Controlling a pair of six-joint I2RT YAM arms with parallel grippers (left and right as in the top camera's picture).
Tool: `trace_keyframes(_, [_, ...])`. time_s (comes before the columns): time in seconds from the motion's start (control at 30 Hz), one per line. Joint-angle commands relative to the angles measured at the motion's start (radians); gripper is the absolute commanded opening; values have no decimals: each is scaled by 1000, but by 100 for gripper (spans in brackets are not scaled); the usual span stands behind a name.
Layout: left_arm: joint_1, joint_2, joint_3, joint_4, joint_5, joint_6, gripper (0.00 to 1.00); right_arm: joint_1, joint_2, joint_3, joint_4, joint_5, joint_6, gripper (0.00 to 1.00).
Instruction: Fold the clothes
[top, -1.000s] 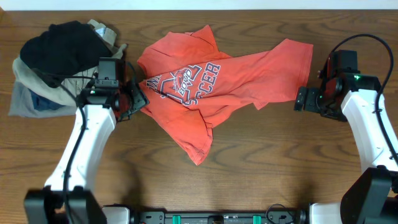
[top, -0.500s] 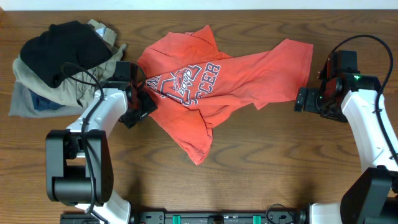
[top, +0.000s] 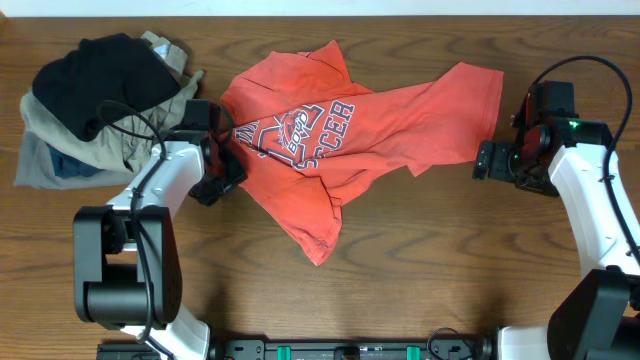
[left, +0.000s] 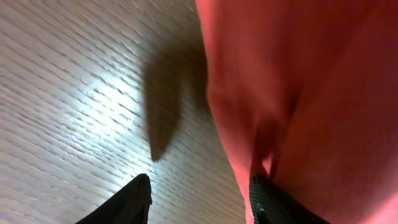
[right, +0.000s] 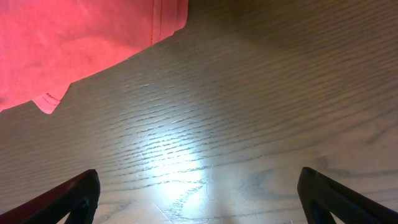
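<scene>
The red-orange T-shirt (top: 340, 125) lies crumpled and spread across the middle of the table, its navy-and-white lettering facing up. My left gripper (top: 222, 165) is at the shirt's left edge. In the left wrist view the gripper (left: 199, 183) is open, with bare wood between the fingers and the shirt's edge (left: 292, 74) lying against the right finger. My right gripper (top: 488, 160) is just right of the shirt's right edge. In the right wrist view it (right: 198, 177) is wide open over bare wood, with the shirt's hem (right: 74, 43) ahead at upper left.
A pile of other clothes sits at the back left: a black garment (top: 95, 75) on top of khaki (top: 60, 130) and blue-grey (top: 45, 165) pieces, close behind my left arm. The wooden table (top: 450, 260) shows bare in front.
My left gripper has moved a little to the right, up to the shirt's left edge, and the left arm has swung. The right arm and the shirt have not moved.
</scene>
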Motion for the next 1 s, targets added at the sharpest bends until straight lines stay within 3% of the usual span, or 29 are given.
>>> trace_keyframes(0.0, [4,14,-5,8,-25,-26,53,-7,3,2,-1,0,-11,99])
trace_keyframes(0.5, [-27,103,-6,87,66,-27,52,-7,3,2,-1,0,-11,99])
trace_keyframes(0.63, [-29,115,-6,101,72,-24,34,-7,3,2,-2,0,-11,99])
trace_keyframes(0.7, [-27,107,-5,100,71,16,20,-7,3,2,-2,0,-11,99])
trace_keyframes(0.73, [-23,101,-3,95,67,48,8,-7,3,2,-2,0,-11,99])
trace_keyframes(0.83, [1,82,14,26,-19,72,6,-7,3,2,-2,0,-11,99])
trace_keyframes(0.97, [69,2,74,-144,-252,75,6,-8,3,2,-1,8,-12,99])
